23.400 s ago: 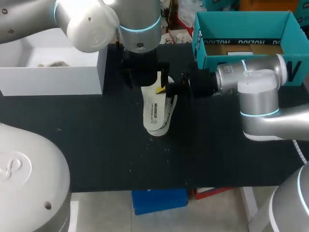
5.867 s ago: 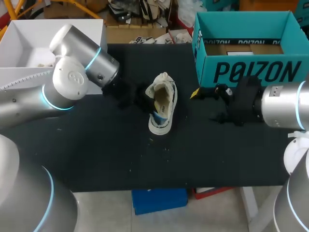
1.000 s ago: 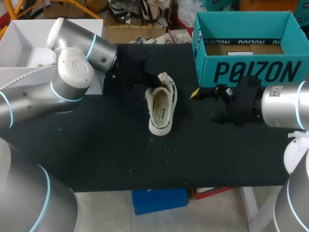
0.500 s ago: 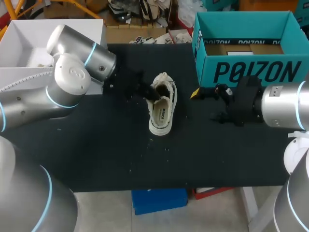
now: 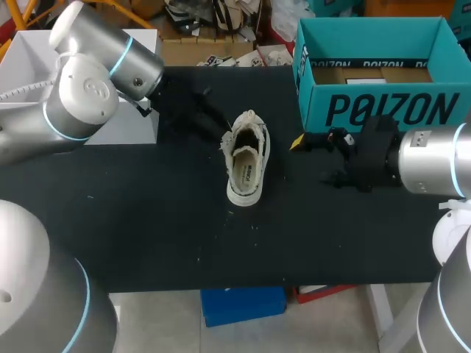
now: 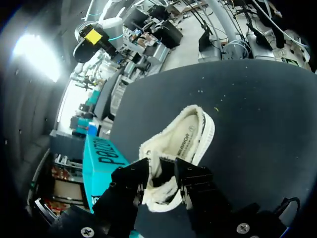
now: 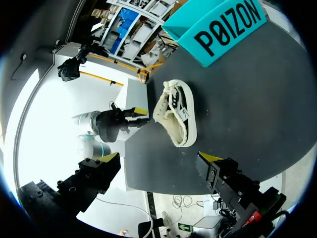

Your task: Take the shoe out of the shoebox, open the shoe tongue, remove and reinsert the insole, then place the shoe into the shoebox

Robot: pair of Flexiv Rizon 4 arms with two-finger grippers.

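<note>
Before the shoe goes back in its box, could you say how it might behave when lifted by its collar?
The shoe has a fleecy collar that gapes loosely, so the collar would probably fold under a pinch. It stands upright on a flat sole, so a push should slide it rather than roll it.

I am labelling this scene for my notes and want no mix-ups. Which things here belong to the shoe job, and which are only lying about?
Belong to the job:
- shoe, lying on the table
- insole, inside the shoe
- teal shoebox, open and empty of shoes

Only lying about:
- white box, at the table's far left corner
</note>
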